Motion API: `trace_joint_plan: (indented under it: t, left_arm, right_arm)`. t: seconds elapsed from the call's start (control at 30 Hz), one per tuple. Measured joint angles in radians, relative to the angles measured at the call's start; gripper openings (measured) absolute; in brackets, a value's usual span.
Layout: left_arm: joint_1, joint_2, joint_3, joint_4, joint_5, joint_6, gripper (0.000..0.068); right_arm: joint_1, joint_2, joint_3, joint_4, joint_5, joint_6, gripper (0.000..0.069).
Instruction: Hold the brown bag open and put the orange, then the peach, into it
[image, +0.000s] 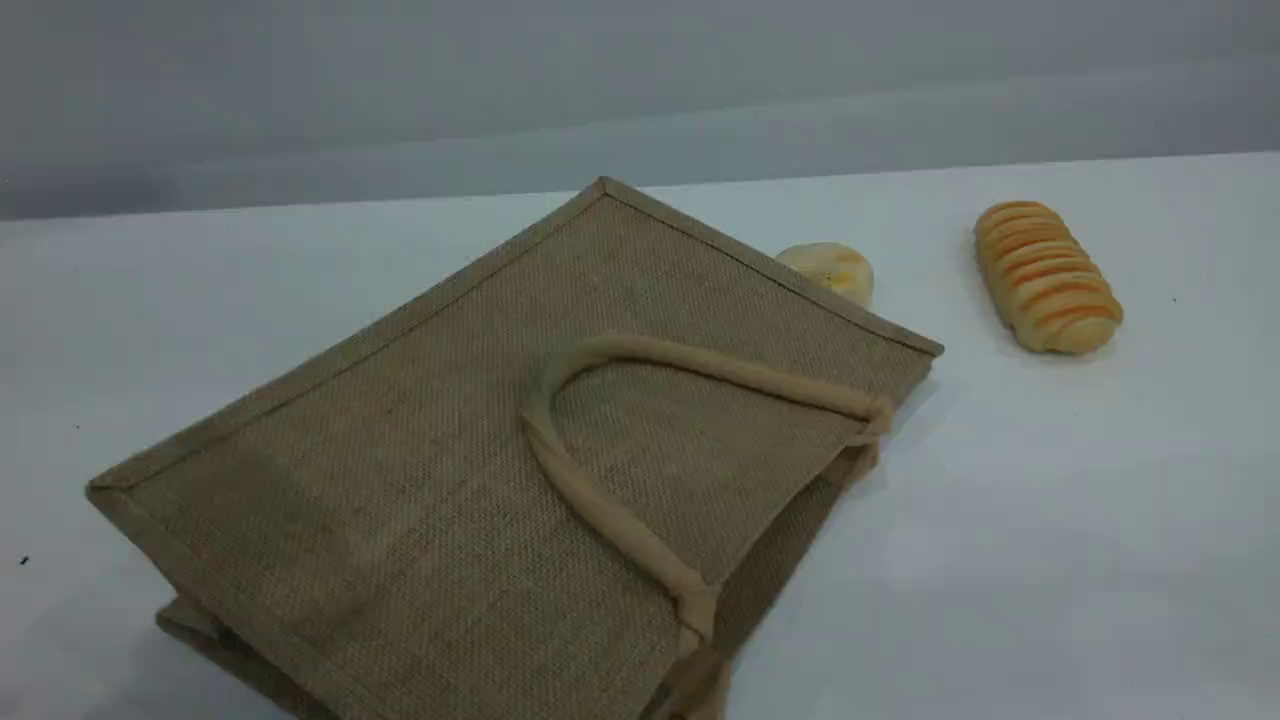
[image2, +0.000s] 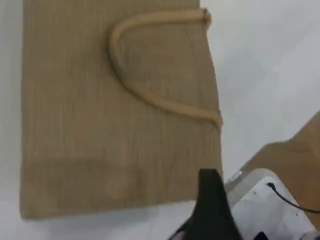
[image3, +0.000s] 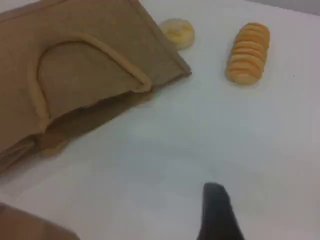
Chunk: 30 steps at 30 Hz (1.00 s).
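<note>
Bench (image: 1050, 520): a plain white top, smooth and matte. It has a faint grey cast and soft shadows along the bag's open side.
Room: a flat grey wall (image: 640, 90) rises straight behind the bench's far edge. A paler band runs across it.
Brown bag (image: 420, 440): lies flat on its side on the bench, left of centre in the scene view and turned at an angle. Its hemmed bottom corner points toward the wall. Its mouth faces the scene view's lower right and, in the right wrist view, gapes in a thin dark slit.
Handle (image: 615, 520): a beige rope loop folded back flat onto the bag's upper panel.
Bun (image: 830, 270): pale yellow and round, on the bench just behind the bag's far hem, which partly hides it.
Loaf (image: 1048, 278): striped yellow-orange bread, lying well apart from the bag on the right, near the bench's far edge.
Left pincer (image2: 212, 200): one dark fingertip shows, hanging above the bench by the bag's short edge. The jaws stand apart and grip nothing.
Right pincer (image3: 217, 205): one dark fingertip shows over bare bench, away from the bag's mouth. I cannot tell whether it is open or closed.
Bench surround: the left wrist view shows a brown board (image2: 295, 155) and a white housing (image2: 265, 200) with a thin black cable.
</note>
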Motion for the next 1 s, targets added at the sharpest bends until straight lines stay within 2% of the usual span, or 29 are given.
trace_joint_plan:
  t: [0.1,0.23,0.33,0.5,0.63,0.7,1.0]
  left_arm:
    - [0.000,-0.091,0.086,0.034,-0.005,-0.022,0.0457]
    - [0.000,-0.246,0.213,0.091,-0.064,-0.084,0.0457]
    - [0.000,-0.383,0.304,0.174,-0.109,-0.167,0.0456]
    - [0.000,-0.596,0.436,0.353,-0.139,-0.319,0.0456]
    - [0.000,-0.753,0.508,0.448,-0.169,-0.408,0.0456]
    - [0.000,-0.819,0.540,0.471,-0.181,-0.431,0.0456]
    - [0.001,-0.973,0.679,0.471,-0.173,-0.459,0.0456]
  right_arm:
    - [0.000,0.000,0.000,0.007,0.001,0.000,0.0380]
    - [0.000,0.000,-0.001,0.009,0.002,0.000,0.0380]
    - [0.000,0.000,-0.001,0.008,0.002,0.000,0.0380]
    - [0.000,0.000,-0.001,0.008,0.002,0.000,0.0379]
    - [0.000,0.000,-0.001,0.008,0.002,0.000,0.0378]
    - [0.000,0.001,-0.001,0.008,0.002,0.000,0.0377]
    - [0.000,0.001,-0.001,0.008,0.002,0.000,0.0376]
